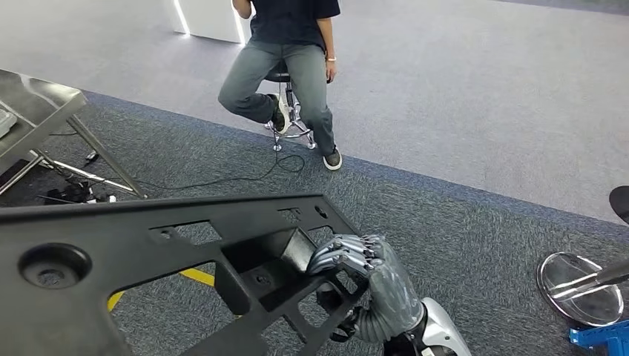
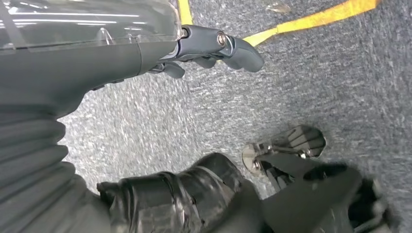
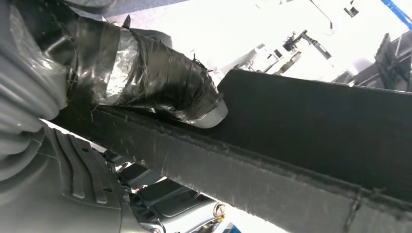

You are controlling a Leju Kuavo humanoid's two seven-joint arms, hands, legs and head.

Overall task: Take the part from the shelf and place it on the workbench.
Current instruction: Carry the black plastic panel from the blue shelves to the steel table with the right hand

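A large black plastic part [image 1: 111,237] with cut-outs spans the lower left of the head view, held above the carpet. My right hand [image 1: 371,285] grips it at a bar beside a square opening, fingers curled over the top. In the right wrist view the taped thumb of my right hand [image 3: 160,82] presses against the part's black edge [image 3: 316,126]. My left hand [image 2: 97,68] hangs over the carpet, its dark fingers [image 2: 218,43] and its taped thumb [image 2: 184,194] apart with only floor between them. A steel workbench [image 1: 37,104] stands at the far left.
A person [image 1: 285,59] sits on a stool straight ahead, one foot on the carpet. A shiny round stool base [image 1: 578,285] and a blue object [image 1: 601,337] lie at the right. A yellow floor line [image 1: 196,276] shows through the part. Cables [image 1: 74,193] lie under the workbench.
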